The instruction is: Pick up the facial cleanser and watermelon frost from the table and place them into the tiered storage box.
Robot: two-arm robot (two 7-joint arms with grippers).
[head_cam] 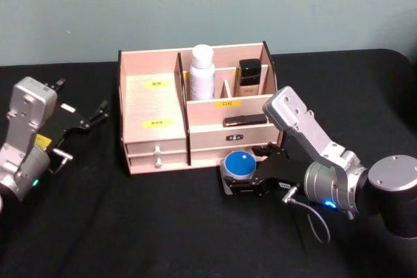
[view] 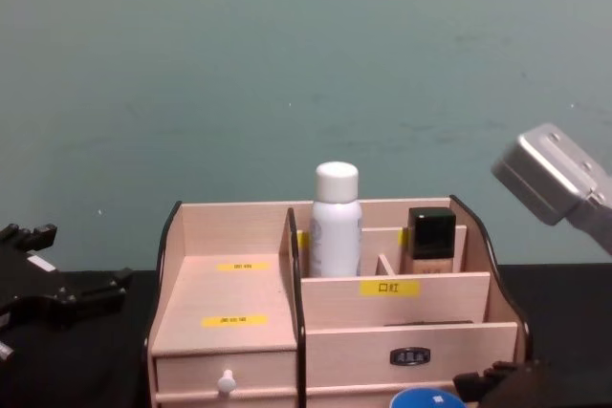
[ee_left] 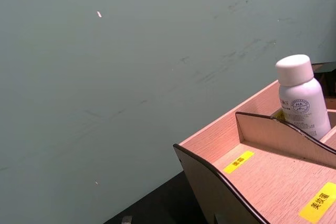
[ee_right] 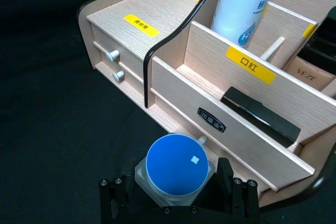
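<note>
Tiered storage box (head_cam: 146, 103) stands at the middle of the black table (head_cam: 163, 232), its stepped left section closed over two knobbed drawers and its right section open in tiers.

The right gripper (head_cam: 241, 179) sits low in front of that right section. Its fingers are open on either side of a small blue-lidded jar (head_cam: 238, 163), most likely the watermelon frost. The left gripper (head_cam: 83, 125) is parked well to the left of the box with its fingers spread and nothing between them.

A white bottle (head_cam: 202, 73), probably the facial cleanser, is upright in the back tier, in the compartment just right of the tall divider. A dark-capped bottle (head_cam: 249, 75) stands one slot to its right. A flat black case (head_cam: 244, 120) lies along the middle tier.

The jar is upright with its lid up, just beside the small front drawer at table level or barely above it. It is round, so no long axis governs the grip. The box lies directly ahead of the right gripper, farther from the robot, and every open compartment is higher than the jar. The next move is therefore judged to be closing on the jar, then a lift and a forward carry over the front wall. The right arm is plainly the nearer one.
</note>
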